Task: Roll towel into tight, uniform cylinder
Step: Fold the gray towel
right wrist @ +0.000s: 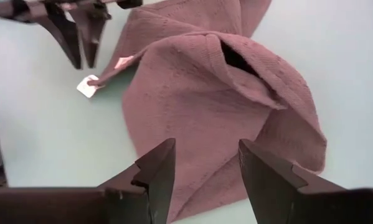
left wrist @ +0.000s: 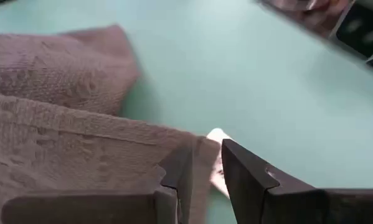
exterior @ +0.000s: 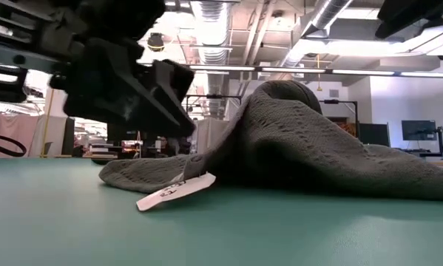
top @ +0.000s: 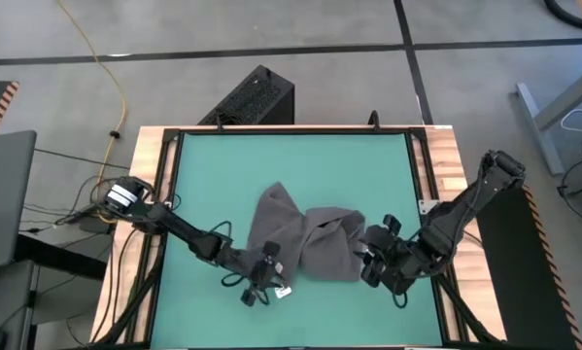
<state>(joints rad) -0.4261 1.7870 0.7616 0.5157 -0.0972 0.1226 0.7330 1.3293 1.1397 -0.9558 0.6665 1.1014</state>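
From above, the towel (top: 305,238) lies crumpled mid-bench (top: 291,165), between the left claw (top: 261,280) and the right claw (top: 376,255). At bench height, its white tag (exterior: 173,192) rests flat in front. The left wrist view shows the left claw part open over the towel's corner. The right wrist view shows the right claw spread above the cloth.

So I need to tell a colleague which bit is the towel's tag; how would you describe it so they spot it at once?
Start at the green table mat and find the crumpled dark grey towel near its middle. Follow the towel's corner toward the left gripper; the tag lies flat on the mat just off that corner. It is a small white piece there, against dark cloth and dark fingers.
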